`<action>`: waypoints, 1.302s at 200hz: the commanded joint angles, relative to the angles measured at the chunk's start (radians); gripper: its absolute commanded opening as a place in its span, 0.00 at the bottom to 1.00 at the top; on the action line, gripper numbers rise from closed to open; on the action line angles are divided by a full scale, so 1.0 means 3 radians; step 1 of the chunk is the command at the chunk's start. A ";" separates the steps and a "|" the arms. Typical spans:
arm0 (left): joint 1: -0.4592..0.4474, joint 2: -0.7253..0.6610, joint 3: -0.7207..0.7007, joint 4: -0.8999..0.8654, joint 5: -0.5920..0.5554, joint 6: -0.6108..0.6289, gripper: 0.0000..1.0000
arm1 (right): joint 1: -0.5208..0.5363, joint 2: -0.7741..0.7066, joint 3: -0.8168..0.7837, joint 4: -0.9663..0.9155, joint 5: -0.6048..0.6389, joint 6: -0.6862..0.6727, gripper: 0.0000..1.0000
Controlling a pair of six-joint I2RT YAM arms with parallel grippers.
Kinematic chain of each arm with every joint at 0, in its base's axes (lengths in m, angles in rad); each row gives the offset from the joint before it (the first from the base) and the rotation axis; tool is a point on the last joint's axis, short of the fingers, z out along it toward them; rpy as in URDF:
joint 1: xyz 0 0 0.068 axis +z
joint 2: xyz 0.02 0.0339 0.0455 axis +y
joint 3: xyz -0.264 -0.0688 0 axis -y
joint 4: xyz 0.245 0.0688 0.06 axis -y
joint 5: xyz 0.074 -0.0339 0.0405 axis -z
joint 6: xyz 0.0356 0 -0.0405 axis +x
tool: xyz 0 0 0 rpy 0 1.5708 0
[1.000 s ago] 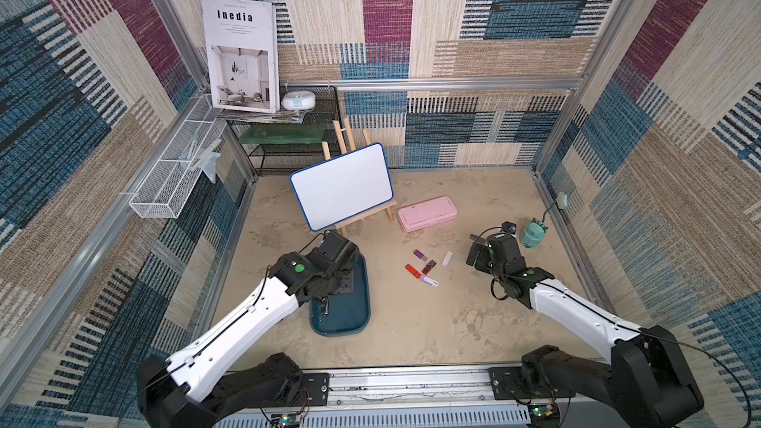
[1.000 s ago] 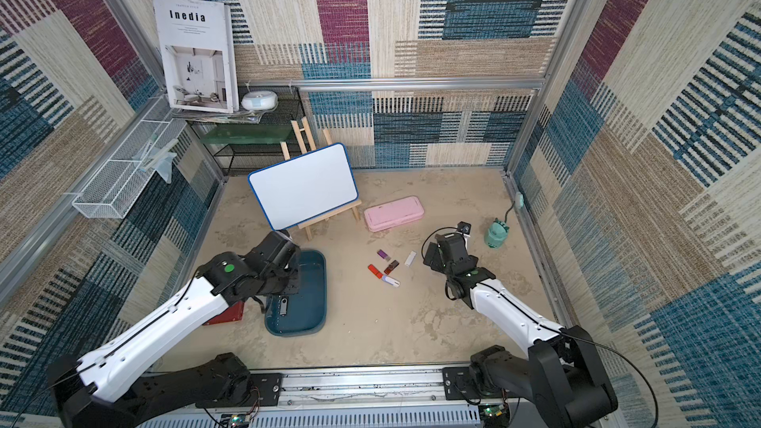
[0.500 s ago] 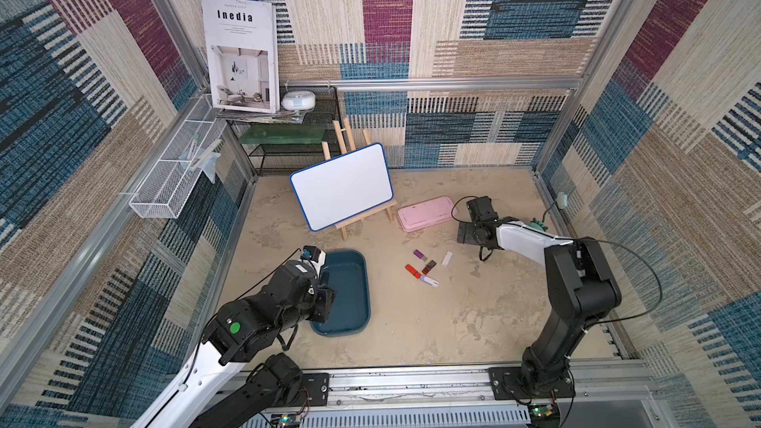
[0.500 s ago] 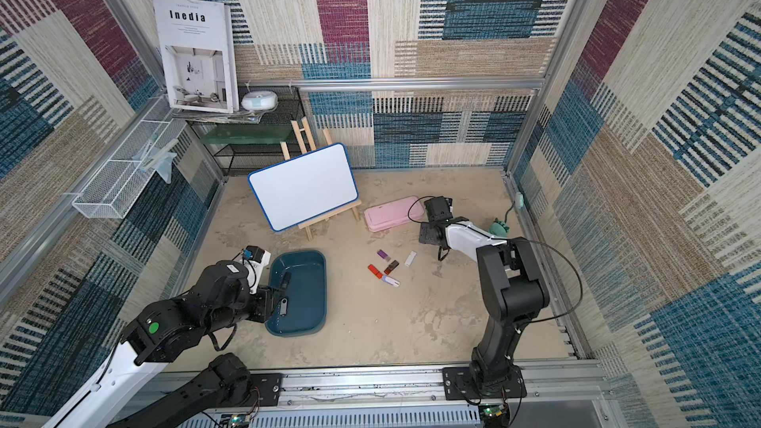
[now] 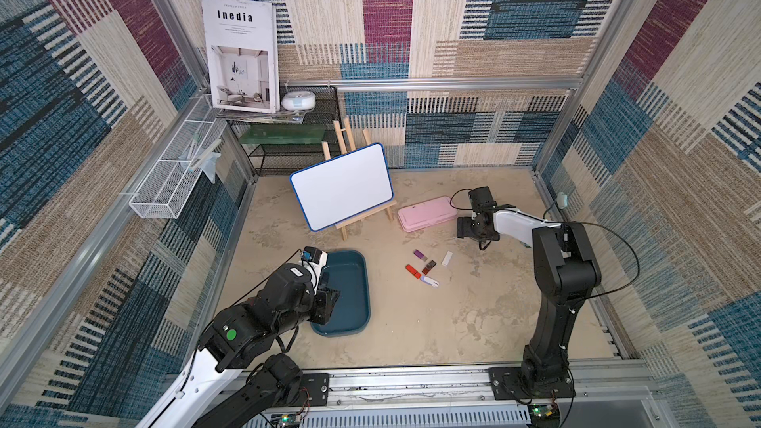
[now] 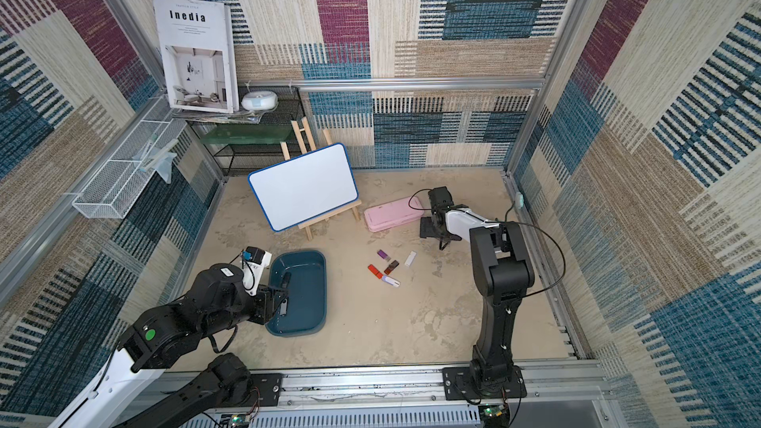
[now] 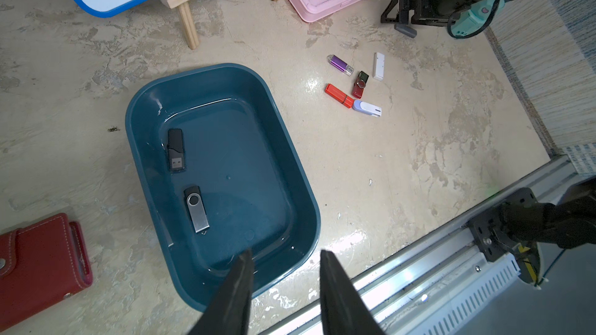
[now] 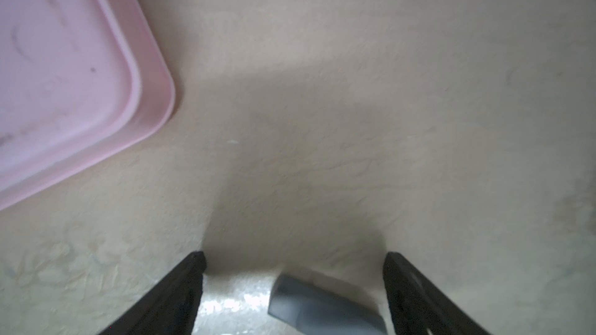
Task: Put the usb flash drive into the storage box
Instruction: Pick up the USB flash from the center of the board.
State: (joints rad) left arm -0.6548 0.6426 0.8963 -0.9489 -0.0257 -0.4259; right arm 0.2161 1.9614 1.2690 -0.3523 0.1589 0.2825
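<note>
Grey USB flash drive [image 8: 322,304] is the one I'm going for. It's lying flat on the table [image 8: 354,91] between the tips of my right claw [image 8: 295,262], but it's crowding one finger instead of sitting centred, and it's skewed rather than square to them. The claw is spread wide, one finger on each side, nothing pinched yet. So here's my worry: when I close, I reckon the nearer finger hits first and just shoves or spins the drive across that glossy tabletop instead of trapping it. It's a low, thin thing too, so if my tips aren't right down at the surface they could ride over it or grab only a corner, and then it drops mid-carry. And it's a long carry, because the storage box [image 7: 292,156] is well apart from here, past the loose bunch of other drives [image 7: 360,84]. The pink case [image 8: 64,69] is close by too, so a sloppy lift could clip it. My left claw [image 7: 285,254] hangs over one end of the box, fingers a bit apart and empty, and if it doesn't clear out we could bump there. A black drive [image 7: 176,149] and a swivel drive [image 7: 196,209] are already inside.
</note>
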 commanded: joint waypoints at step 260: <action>-0.0002 -0.0016 -0.0014 0.0087 0.0028 0.0040 0.40 | 0.0033 -0.0172 -0.0379 -0.0298 0.0100 0.0093 0.34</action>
State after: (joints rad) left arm -0.6548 0.6380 0.8940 -0.9436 -0.0196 -0.4187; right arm 0.2249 1.8988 1.1690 -0.3344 0.1749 0.3164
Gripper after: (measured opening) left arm 0.392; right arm 0.363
